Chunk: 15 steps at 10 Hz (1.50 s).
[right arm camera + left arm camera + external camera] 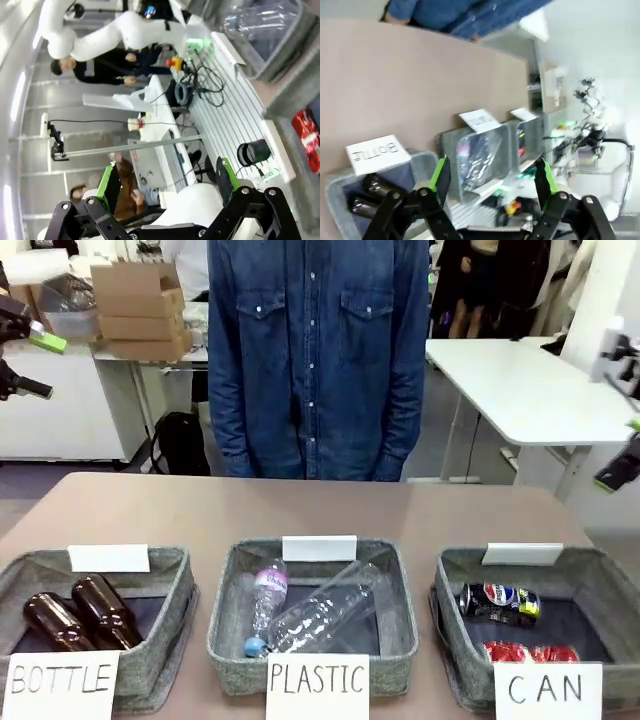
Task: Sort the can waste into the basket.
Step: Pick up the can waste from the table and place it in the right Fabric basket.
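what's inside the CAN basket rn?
Two cans lie in the CAN basket: a blue Pepsi can toward the back and a crushed red can in front, its lower part hidden behind the sign.

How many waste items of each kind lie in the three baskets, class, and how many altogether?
Brown glass bottles: 2
Clear plastic bottles: 2
Cans, one blue and one red: 2
Total: 6

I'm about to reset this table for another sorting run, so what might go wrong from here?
Both cans, the Pepsi can and the red can, already lie in the CAN basket; a further pick may be pointless. The left gripper and right gripper hang open off the table, and a sweep back in might hit the person standing close.
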Available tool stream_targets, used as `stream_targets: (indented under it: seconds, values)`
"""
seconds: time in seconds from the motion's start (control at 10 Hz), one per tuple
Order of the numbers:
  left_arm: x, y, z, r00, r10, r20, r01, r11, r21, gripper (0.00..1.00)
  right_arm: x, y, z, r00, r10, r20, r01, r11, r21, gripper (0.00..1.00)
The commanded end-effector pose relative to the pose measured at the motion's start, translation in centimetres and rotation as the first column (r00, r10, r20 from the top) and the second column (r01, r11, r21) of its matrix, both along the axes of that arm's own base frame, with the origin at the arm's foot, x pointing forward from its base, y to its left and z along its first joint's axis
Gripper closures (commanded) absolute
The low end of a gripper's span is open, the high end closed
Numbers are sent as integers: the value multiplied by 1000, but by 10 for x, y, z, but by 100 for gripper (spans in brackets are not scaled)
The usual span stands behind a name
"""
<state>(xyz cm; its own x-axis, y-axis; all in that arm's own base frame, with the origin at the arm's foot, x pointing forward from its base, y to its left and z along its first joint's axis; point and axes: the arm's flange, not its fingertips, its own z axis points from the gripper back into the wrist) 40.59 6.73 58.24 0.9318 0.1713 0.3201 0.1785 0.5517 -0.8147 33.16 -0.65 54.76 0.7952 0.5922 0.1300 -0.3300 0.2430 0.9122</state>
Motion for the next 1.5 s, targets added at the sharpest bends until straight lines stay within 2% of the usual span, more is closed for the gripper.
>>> stream_targets:
  seconds: [0.0,0.1,0.2,0.3,0.4,0.6,0.7,0.8,0.9,1.0,1.1,1.4]
  values:
    - [-7,0,-25,999,43,-11,-44,984,-173,13,31,14,-3,998,59,-17,-56,988,146,0]
    - [-8,-1,-39,998,50,-42,-60,961,-270,13,44,30,-8,999,-3,-34,12,968,250,0]
    - [-12,-11,-51,996,39,-77,-64,930,-362,13,58,42,-9,972,-230,-44,233,924,303,0]
    - [-18,-24,-58,996,-4,-93,-34,917,-398,13,66,46,-5,901,-431,-44,420,843,337,0]
    - [-23,-37,-63,992,11,-123,-61,907,-417,13,71,47,-3,822,-569,-26,542,767,342,0]
    - [-29,-64,-68,985,15,-172,-91,893,-440,13,80,45,-5,704,-710,26,671,677,303,0]
    - [-32,-78,-70,985,18,-174,-98,881,-464,13,83,47,-13,737,-675,43,649,723,238,0]
    - [-30,-87,-73,983,70,-172,-146,860,-489,13,84,52,-22,767,-641,19,625,755,197,0]
    - [-27,-87,-79,984,43,-174,-123,871,-477,13,85,57,-30,772,-635,13,627,765,146,0]
    - [-29,-85,-92,967,-139,-214,28,890,-455,13,87,57,-34,771,-637,-3,633,765,117,0]
    - [-26,-86,-78,986,20,-165,-95,880,-465,13,86,50,-26,752,-658,48,634,741,221,0]
    - [-26,-86,-78,986,20,-165,-95,880,-465,13,86,50,-26,752,-658,48,634,741,221,0]
